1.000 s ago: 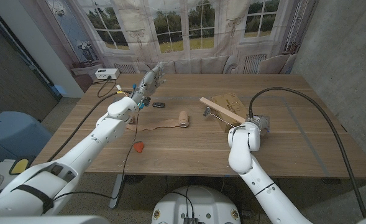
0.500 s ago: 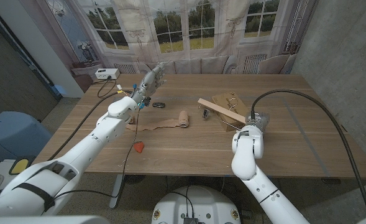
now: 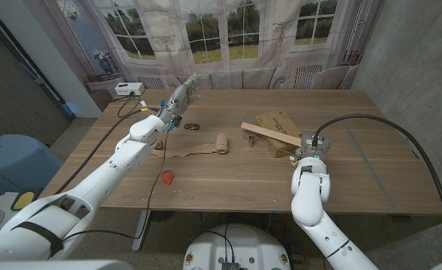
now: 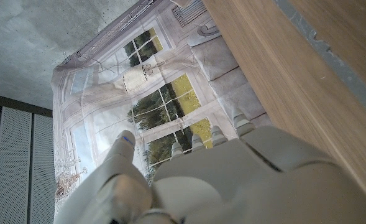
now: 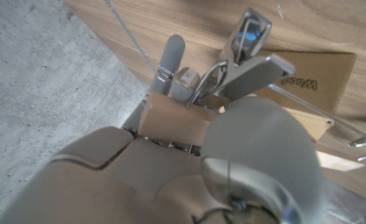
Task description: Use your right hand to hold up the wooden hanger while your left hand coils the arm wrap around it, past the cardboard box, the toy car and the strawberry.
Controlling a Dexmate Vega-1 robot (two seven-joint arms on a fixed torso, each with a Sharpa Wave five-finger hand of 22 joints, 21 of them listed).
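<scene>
Nearest the robot: strawberry alone on the wooden tabletop, near front edge, left side.

Right hand at mid-depth on the right, closed around one end of the wooden hanger. Hanger lifted, slanting up and left over the cardboard box. In the right wrist view, fingers wrapped on the hanger end, a metal clip of the hanger sticking out past them, printed box panel right behind.

Same depth, centre-left: arm wrap lying partly unrolled, flat tan strip running left, rolled end toward the hanger. Wrap and hanger apart, not touching. No hand on the wrap.

Slightly further: toy car, small and dark, just beyond the wrap strip.

Further, left side: left hand raised over the far left of the tabletop, fingers spread, holding nothing. Left wrist view looks past the hand's back at the tabletop edge and window backdrop.

Far left corner: white box with black cable trailing toward the left arm.

Beyond the tabletop: printed window backdrop.
</scene>
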